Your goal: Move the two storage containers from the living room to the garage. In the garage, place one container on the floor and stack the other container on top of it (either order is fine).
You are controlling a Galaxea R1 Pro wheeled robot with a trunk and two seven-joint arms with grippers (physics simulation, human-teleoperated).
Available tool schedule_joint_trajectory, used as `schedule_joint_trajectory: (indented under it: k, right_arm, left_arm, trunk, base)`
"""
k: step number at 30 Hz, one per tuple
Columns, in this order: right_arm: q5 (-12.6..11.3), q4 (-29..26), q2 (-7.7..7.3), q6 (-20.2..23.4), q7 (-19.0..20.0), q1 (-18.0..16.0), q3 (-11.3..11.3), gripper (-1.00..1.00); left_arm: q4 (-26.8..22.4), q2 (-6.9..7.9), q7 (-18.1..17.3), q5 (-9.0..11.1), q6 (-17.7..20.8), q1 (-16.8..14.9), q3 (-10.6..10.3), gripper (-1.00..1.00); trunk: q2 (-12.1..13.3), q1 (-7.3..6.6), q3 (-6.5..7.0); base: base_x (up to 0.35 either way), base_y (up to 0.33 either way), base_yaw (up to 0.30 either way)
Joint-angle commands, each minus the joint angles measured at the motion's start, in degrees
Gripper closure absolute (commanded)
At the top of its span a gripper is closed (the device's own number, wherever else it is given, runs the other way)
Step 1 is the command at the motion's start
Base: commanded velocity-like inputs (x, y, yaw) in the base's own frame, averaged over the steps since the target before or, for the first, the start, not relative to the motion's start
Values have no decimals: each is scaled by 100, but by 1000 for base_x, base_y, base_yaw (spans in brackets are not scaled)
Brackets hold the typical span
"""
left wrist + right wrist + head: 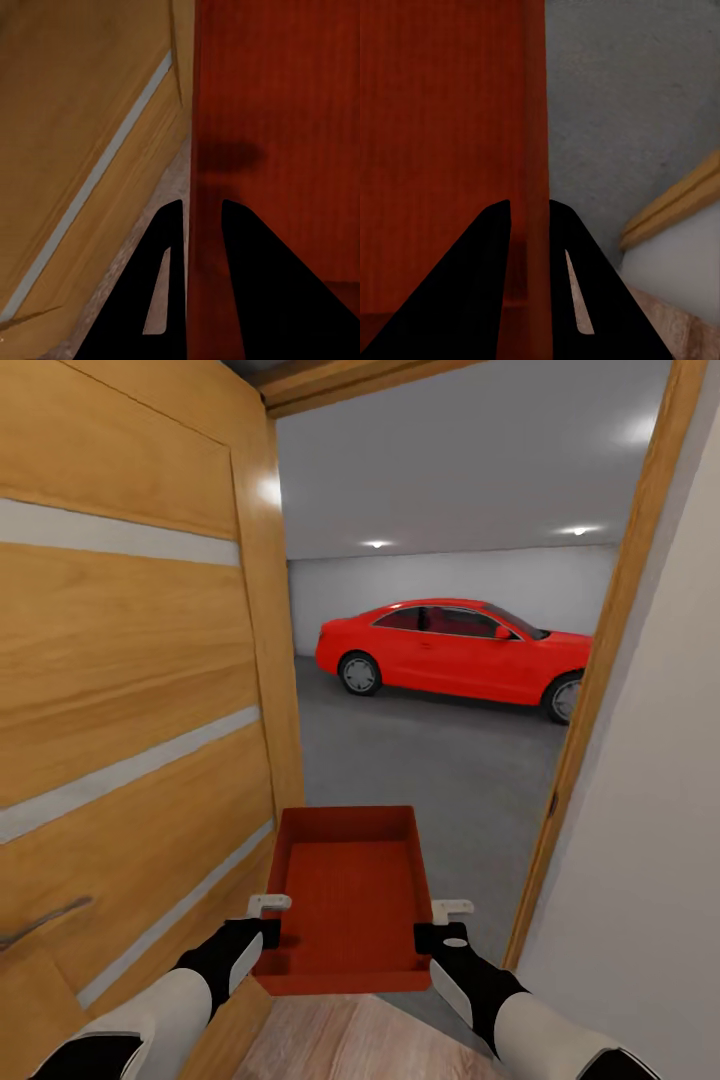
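One orange-red storage container (350,890) is carried between my arms in the doorway, open side up and empty. My left gripper (272,920) is shut on its left wall, and the left wrist view shows that wall (196,150) pinched between the two dark fingers (169,285). My right gripper (440,922) is shut on the right wall (536,150), again clamped between dark fingers (487,285). Ahead lies the garage with its dark grey concrete floor (430,760).
An open wooden plank door (130,690) stands close on my left. The wooden door frame (600,670) and a pale wall (650,840) are close on the right. A red car (455,650) is parked at the far side of the garage. Light wood planks (340,1040) lie underfoot.
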Motion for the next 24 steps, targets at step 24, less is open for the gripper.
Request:
schedule_joint_trajectory:
  k: [24]
  right_arm:
    - [29,-257,0,-12,-28,-9,-86,100]
  left_arm:
    - [-10,69,28,-8,29,3,10,100]
  trunk:
    - [-12,5,-13]
  base:
    - [82,95,-224]
